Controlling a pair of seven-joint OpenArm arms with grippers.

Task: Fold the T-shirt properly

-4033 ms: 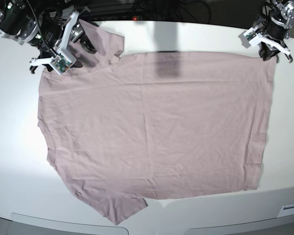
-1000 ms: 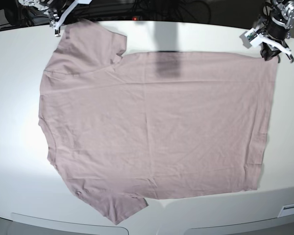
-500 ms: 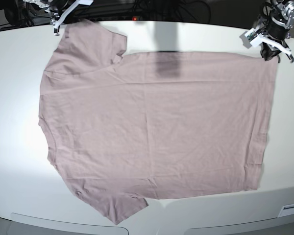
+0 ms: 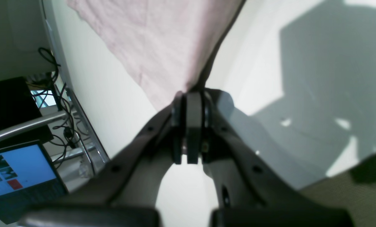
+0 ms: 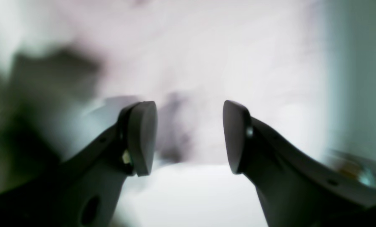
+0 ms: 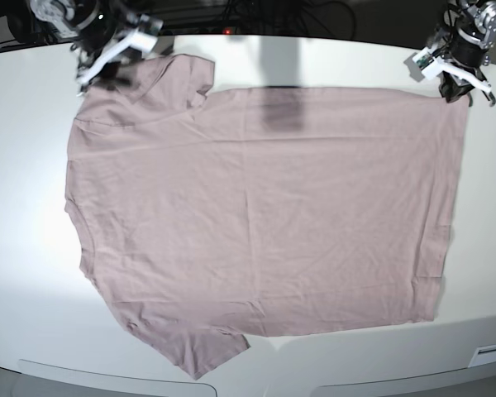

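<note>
T-shirt (image 6: 256, 215) flat on table (image 6: 331, 58); grippers at both far corners.

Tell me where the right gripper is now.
In the base view, the right gripper is at the top left, jaws open, over the T-shirt's far sleeve.

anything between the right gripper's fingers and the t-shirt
Nothing shows there. In the right wrist view the right gripper has its fingers apart, with only blurred pink T-shirt beyond. In the base view it hangs over the far sleeve.
</note>
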